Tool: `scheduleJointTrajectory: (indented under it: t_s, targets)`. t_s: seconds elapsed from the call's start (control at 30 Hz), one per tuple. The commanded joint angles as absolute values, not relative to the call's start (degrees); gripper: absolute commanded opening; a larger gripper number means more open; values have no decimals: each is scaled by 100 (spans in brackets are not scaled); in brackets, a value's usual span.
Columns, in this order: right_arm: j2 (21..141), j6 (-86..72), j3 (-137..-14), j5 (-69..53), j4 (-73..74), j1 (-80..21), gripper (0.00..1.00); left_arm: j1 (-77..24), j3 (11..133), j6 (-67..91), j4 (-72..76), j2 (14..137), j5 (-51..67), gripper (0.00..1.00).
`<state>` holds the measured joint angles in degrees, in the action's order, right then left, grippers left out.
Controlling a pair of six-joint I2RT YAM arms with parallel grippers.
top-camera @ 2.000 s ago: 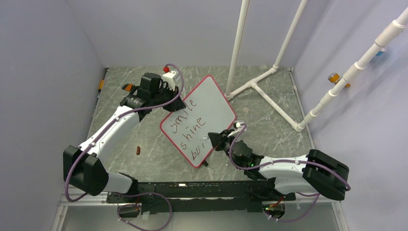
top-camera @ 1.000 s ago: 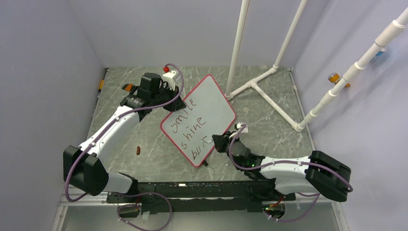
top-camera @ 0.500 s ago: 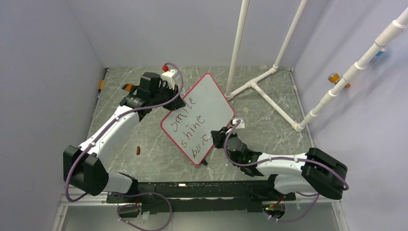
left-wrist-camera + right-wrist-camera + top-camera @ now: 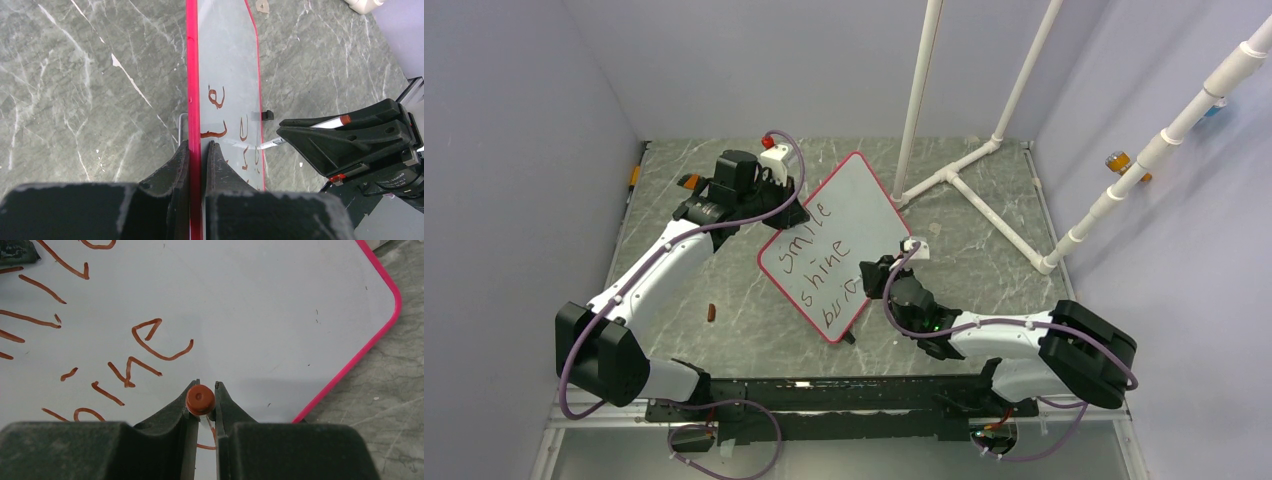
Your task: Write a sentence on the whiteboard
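The whiteboard point(image 4: 854, 215) has a red-pink rim and stands tilted off the table, turned like a diamond. My left gripper point(image 4: 790, 214) point(image 4: 198, 145) is shut on its upper left rim point(image 4: 192, 75). The sentence point(image 4: 819, 268) runs in stacked reddish-brown lines: "smile", "shine" and a scrawled third word point(image 4: 150, 340). My right gripper point(image 4: 871, 276) point(image 4: 206, 387) is shut on a marker with a brown end point(image 4: 200, 399). The marker's tip point(image 4: 272, 144) rests against the board point(image 4: 260, 295) near the third line.
A white pipe frame point(image 4: 964, 180) stands on the marble table at the back right. A small brown piece point(image 4: 712, 313) lies on the table left of the board. An orange object point(image 4: 689, 181) sits by the left arm's wrist.
The right gripper carried the marker a little right, then up the board, and new strokes have joined the third word. The left gripper and board have stayed put.
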<state>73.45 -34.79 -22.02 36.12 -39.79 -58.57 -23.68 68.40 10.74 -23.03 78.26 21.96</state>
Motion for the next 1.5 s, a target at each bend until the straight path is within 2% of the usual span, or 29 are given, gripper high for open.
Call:
scheduleJointTrajectory:
  t_s: [0.0,0.4,0.87,1.03,1.27,1.47]
  targets:
    - [7428,-3591,-2257,3415,-4345,-5864,0,-2355,6801,615,-2135,7849,1714,0]
    - [7237,-3875,-1790,3166,-3782,-5870,0,-2338,6803,622,-2125,7827,1729,0]
    - [7262,-3945,-1525,3038,-3978,-5949,0,-2336,6838,644,-2138,7831,1776,0]
    - [6872,-3880,-1362,2797,-4338,-5959,0,-2338,6841,648,-2135,7840,1784,0]
    - [6152,-3645,-828,2636,-5629,-5959,0,-2333,6832,650,-2136,7831,1784,0]
    - [5373,-3295,-620,3181,-5327,-5961,0,-2338,6814,655,-2105,7813,1790,0]
